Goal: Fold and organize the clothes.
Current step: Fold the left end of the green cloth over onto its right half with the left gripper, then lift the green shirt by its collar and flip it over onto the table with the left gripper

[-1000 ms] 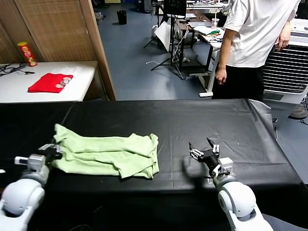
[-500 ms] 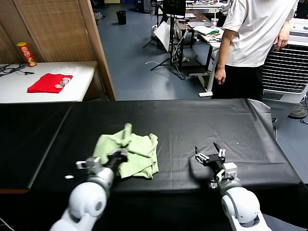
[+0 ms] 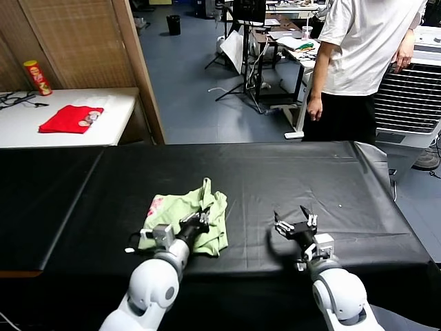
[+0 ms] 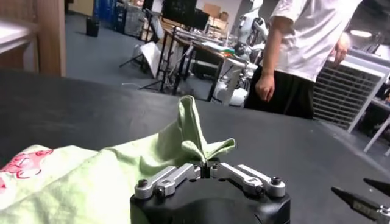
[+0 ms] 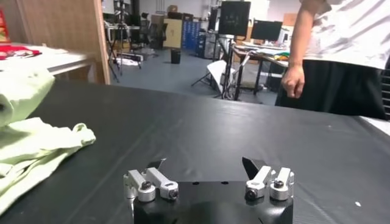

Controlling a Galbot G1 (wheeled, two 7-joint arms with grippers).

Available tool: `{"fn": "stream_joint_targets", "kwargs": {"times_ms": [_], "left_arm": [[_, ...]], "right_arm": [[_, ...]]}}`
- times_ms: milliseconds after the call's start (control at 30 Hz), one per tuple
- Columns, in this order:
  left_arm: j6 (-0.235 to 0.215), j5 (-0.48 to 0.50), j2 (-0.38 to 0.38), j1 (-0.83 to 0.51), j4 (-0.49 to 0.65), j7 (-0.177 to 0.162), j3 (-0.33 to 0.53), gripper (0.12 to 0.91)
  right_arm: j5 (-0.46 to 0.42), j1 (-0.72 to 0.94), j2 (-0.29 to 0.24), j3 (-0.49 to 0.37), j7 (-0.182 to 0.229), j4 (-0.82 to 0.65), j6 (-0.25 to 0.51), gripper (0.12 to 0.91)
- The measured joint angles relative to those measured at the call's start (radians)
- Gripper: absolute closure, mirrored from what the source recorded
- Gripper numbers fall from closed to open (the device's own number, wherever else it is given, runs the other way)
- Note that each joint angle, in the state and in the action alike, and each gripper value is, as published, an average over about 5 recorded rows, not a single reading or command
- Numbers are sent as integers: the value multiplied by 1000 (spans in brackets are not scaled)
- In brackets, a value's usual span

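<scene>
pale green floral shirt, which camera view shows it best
The head view: the whole pale green soft floral shirt shows, folded into a pile on the black table. The left wrist view gives only its near folds and a pink patch; the right wrist view only one edge.

Workshop: black table (image 3: pixel 275 172), blue-grey floor (image 3: pixel 200 83), wooden partition (image 3: pixel 83 41), white side table (image 3: pixel 69 138), cluttered desks (image 3: pixel 289 38) behind.

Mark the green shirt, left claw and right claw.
green shirt (image 3: pixel 172 208), head view, flat folded layer near the pink patch.
left claw (image 3: pixel 201 219), head view, fingertips at the shirt's raised fold.
right claw (image 3: pixel 295 221), head view, between spread fingertips.
</scene>
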Motion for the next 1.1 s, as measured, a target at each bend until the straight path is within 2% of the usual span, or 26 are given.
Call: {"fn": "stream_joint_targets", "kwargs": {"times_ms": [200,300,500,667,767,967,1100], "left_arm": [[15,-59,-16,16,-33,-6,-9,335],[7,-47,-6,20,-48,3,-30,250],[-41,21,67,53,-47,37,-103,232],[-61,31,127,96,-32,47,-172,232],[-71,36,138,114,-20,55,-210,232],[-85,22,139,127,12,66,-271,232],[-92,-26,138,123,37,73,-306,232]], "right_arm": [[51,19,-17,-26,-37,-7,-1,227],[84,37,-27,-53,-67,-17,-3,227],[144,102,-18,-149,-80,-56,-22,227],[140,172,14,-231,-76,-97,-34,227],[81,198,31,-270,-75,-126,-40,227],[-121,205,51,-307,-71,-185,-16,227],[-117,206,60,-298,-43,-182,18,227]]}}
